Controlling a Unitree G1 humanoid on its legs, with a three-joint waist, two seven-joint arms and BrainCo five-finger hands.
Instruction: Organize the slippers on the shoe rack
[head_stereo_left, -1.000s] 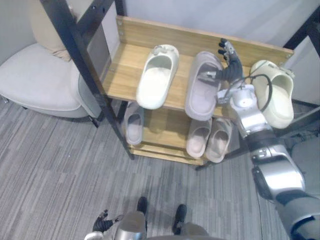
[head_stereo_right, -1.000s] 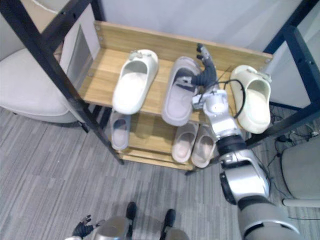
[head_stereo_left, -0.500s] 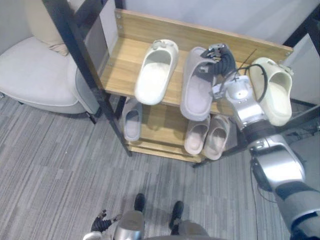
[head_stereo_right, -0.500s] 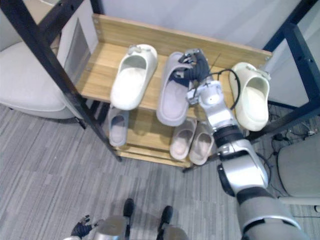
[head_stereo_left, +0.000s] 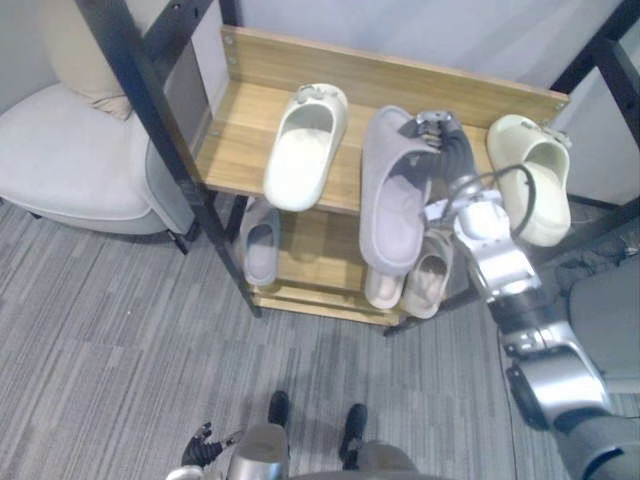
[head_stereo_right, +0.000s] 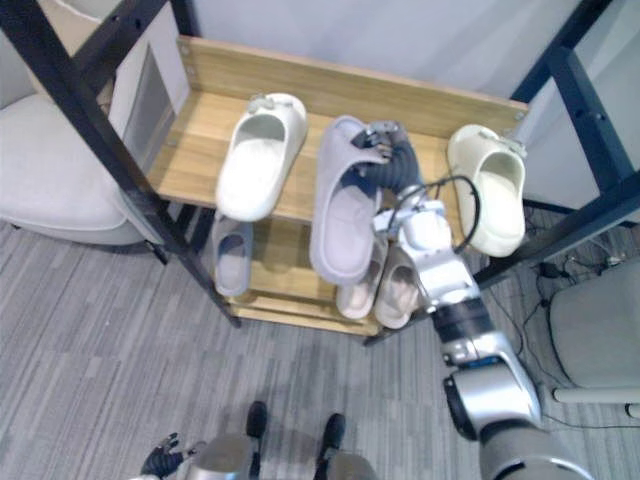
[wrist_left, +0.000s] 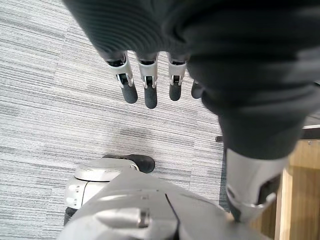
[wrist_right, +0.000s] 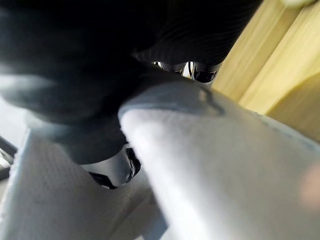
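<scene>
A long grey slipper (head_stereo_left: 393, 192) lies on the wooden top shelf (head_stereo_left: 240, 140) of the shoe rack, its heel hanging past the front edge. My right hand (head_stereo_left: 447, 150) is shut on its strap, which fills the right wrist view as a pale band (wrist_right: 215, 170). To its left on the same shelf lies a cream slipper (head_stereo_left: 305, 148), and another cream slipper (head_stereo_left: 530, 178) lies at the right end. My left hand (wrist_left: 145, 90) hangs low over the carpet with its fingers straight.
The lower shelf holds a small grey slipper (head_stereo_left: 260, 243) and a beige pair (head_stereo_left: 408, 283). A black metal post (head_stereo_left: 150, 110) crosses in front of the rack's left end, with a cream armchair (head_stereo_left: 60, 165) beyond it. Another black frame (head_stereo_right: 590, 120) stands at the right.
My right hand has curled onto the grey slipper's strap and drawn the slipper toward the shelf's front edge. The cream slippers have stayed put.
</scene>
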